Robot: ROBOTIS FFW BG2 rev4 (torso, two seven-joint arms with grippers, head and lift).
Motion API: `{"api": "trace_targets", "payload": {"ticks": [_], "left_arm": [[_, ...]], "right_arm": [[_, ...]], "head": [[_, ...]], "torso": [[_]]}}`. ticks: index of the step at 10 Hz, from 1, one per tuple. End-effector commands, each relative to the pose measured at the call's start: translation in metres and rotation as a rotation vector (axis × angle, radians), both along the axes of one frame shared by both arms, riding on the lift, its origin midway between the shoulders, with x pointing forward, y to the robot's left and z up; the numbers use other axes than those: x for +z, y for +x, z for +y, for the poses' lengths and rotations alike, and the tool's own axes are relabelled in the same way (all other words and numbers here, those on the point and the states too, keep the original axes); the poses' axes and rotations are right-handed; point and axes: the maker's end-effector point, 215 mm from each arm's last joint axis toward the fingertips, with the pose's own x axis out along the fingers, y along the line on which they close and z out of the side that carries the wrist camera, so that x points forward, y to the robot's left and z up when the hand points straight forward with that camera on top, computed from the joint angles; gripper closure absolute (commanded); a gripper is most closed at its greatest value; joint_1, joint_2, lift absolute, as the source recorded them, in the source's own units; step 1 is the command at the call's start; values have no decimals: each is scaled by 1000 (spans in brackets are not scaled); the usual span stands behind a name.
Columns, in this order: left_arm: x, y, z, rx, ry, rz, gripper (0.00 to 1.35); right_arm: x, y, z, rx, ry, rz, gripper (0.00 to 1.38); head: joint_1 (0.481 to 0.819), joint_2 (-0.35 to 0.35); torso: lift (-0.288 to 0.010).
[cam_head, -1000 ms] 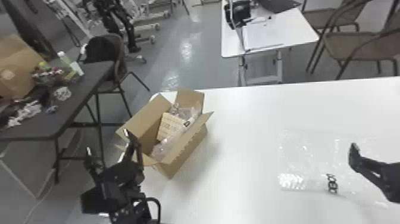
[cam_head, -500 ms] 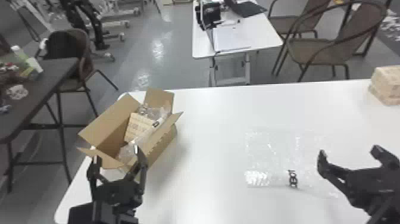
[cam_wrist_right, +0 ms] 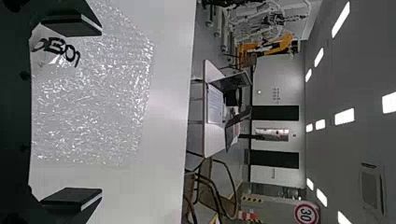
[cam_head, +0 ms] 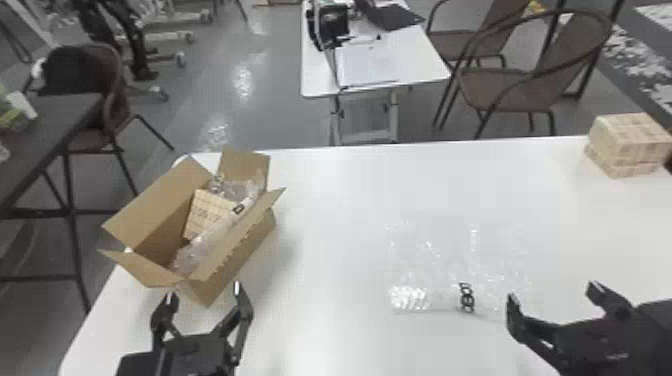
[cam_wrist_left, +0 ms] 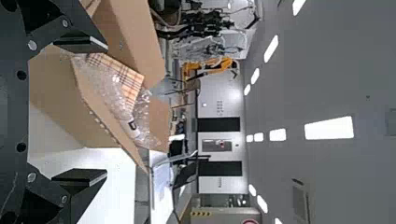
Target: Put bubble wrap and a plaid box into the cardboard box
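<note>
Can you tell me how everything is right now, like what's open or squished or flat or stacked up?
Cardboard box: open, flaps spread.
Plaid box in it: partly covered by bubble wrap.
Bubble wrap in the box: crumpled.
Bubble wrap on the table: spread out flat.
Left gripper: open, empty.
Right gripper: open, empty.
Plaid boxes at the far right: stacked.

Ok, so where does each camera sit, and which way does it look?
Head view: on the robot's head, looking forward and down at the white table; left gripper and right gripper show.
Left wrist view: on that wrist, looking past its own fingers over the cardboard box.
Right wrist view: on that wrist, looking past its own fingers over flat bubble wrap.
Head and left wrist views share the box.
</note>
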Motion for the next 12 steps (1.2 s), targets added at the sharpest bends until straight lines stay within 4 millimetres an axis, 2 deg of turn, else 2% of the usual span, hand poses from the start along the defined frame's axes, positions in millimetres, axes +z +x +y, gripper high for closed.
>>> {"api": "trace_targets", "payload": {"ticks": [1, 2, 3, 12], "left_arm": [[-21, -16, -5, -3, -17, 81, 331], [-29, -28, -5, -1, -26, 110, 334], [-25, -30, -4, 5, -18, 93, 335], [-18, -28, -3, 2, 5, 74, 338]], "right_arm": [[-7, -12, 0, 2, -1, 24, 85], [-13, -20, -3, -6, 1, 40, 85], [-12, -21, -3, -11, 5, 40, 85], [-7, -20, -2, -15, 6, 18, 87]], "head": [[695, 144], [695, 144], [695, 143], [695, 146]], "torso": [[-109], [-109], [-109], [-109]]}}
